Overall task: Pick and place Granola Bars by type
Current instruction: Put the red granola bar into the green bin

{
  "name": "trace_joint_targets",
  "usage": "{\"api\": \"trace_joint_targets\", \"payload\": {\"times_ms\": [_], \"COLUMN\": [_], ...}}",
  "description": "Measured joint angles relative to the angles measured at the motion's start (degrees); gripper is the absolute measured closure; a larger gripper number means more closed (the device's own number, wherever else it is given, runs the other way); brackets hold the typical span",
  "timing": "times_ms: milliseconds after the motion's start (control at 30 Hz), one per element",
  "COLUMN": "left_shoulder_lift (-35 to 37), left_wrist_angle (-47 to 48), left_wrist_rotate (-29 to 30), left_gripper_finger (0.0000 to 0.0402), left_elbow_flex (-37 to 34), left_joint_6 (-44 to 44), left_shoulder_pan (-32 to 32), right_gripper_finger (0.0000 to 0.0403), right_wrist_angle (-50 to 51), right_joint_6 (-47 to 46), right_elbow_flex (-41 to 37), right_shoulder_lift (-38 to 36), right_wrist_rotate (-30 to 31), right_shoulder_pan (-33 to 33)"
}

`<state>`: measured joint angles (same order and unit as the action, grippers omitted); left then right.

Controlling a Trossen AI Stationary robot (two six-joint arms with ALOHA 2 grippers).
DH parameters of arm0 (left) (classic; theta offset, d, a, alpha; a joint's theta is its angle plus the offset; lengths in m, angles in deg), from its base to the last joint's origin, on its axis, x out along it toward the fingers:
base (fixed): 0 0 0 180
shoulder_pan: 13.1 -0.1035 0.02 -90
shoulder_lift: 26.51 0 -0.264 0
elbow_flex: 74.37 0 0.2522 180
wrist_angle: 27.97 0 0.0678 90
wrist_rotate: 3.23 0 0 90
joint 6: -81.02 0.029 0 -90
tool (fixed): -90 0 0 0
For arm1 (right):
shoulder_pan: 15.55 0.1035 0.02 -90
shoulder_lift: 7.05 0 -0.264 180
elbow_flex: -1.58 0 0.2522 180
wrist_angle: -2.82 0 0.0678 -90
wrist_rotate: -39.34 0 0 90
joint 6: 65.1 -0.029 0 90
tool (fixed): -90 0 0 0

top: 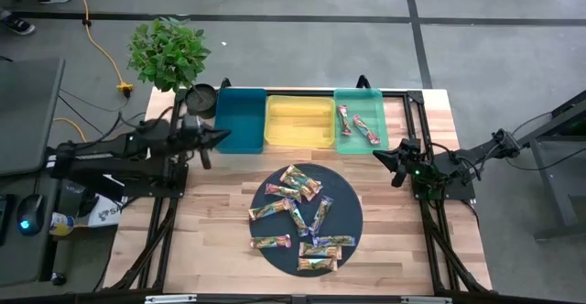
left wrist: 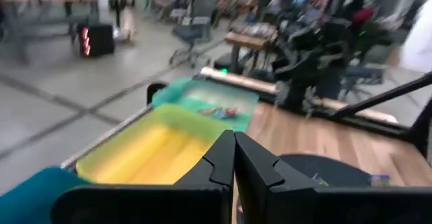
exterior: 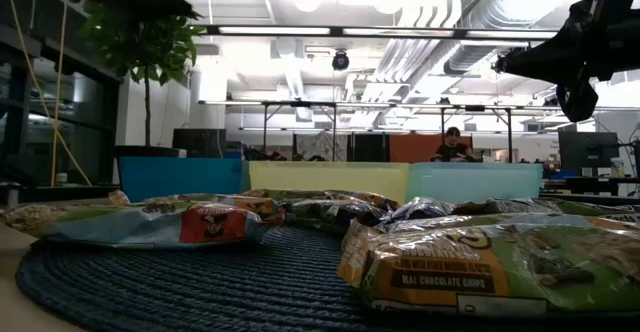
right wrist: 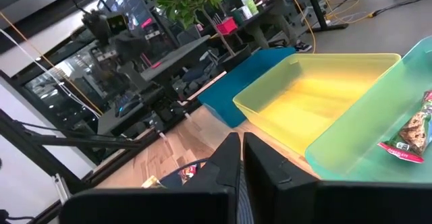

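Note:
Several Granola Bars (top: pixel 302 214) lie flat on a dark round mat (top: pixel 349 201) at the table's middle; in the low view they fill the foreground (exterior: pixel 480 257). Two red-pink bars (top: pixel 355 126) lie in the green bin (top: pixel 359 144). My left gripper (top: pixel 222 136) is shut and holds nothing; it hovers by the near edge of the teal bin (top: pixel 240 112). My right gripper (top: pixel 377 156) is also shut with nothing in it, just off the green bin's near right corner. Each wrist view shows its own fingers closed together (left wrist: pixel 234 143) (right wrist: pixel 241 143).
The teal bin, a yellow bin (top: pixel 298 121) and the green bin stand side by side along the table's far edge. A potted plant (top: pixel 169 52) stands at the far left corner. Bare wood lies left and right of the mat.

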<state>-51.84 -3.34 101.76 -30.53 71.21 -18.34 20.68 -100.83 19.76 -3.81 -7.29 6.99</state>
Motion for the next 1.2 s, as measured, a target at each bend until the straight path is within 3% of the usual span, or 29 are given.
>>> {"api": "trace_joint_targets", "payload": {"times_ms": [133, 267, 333, 467, 633, 967, 1200], "left_shoulder_lift": [-7.91, -16.19, -20.65, -29.62, -39.07, -48.93, -52.81], "left_wrist_angle": [4.08, 15.18, 22.80, 35.49, 43.69, 42.14, 35.80], "left_wrist_rotate": [1.70, -0.32, -4.37, -17.95, -30.22, -36.27, -35.21], "left_gripper_finger": [0.0394, 0.0394, 0.0394, 0.0394, 0.0394, 0.0394, 0.0394], "left_elbow_flex": [7.70, 16.80, 21.55, 30.28, 37.33, 38.43, 38.43], "left_joint_6": [-6.52, -15.28, -19.78, -20.77, -19.19, -5.35, 3.44], "left_shoulder_pan": [0.00, 0.00, 0.00, 0.00, 0.24, 9.27, 16.89], "right_gripper_finger": [0.0402, 0.0398, 0.0398, 0.0402, 0.0398, 0.0400, 0.0402], "right_wrist_angle": [-0.02, -0.01, -0.01, -0.02, -0.02, -0.02, -0.01], "right_joint_6": [0.07, 0.22, 0.21, 0.20, 0.20, 0.20, 0.20], "right_elbow_flex": [0.00, 0.00, 0.00, 0.00, 0.00, -0.02, -0.02], "right_shoulder_lift": [0.00, 0.00, 0.00, 0.02, 0.02, 0.04, 0.04], "right_wrist_rotate": [-0.02, -0.42, -1.36, -2.80, -4.06, -6.46, -9.35], "right_shoulder_pan": [0.01, 0.00, 0.00, 0.00, 0.00, 0.00, 0.01]}}
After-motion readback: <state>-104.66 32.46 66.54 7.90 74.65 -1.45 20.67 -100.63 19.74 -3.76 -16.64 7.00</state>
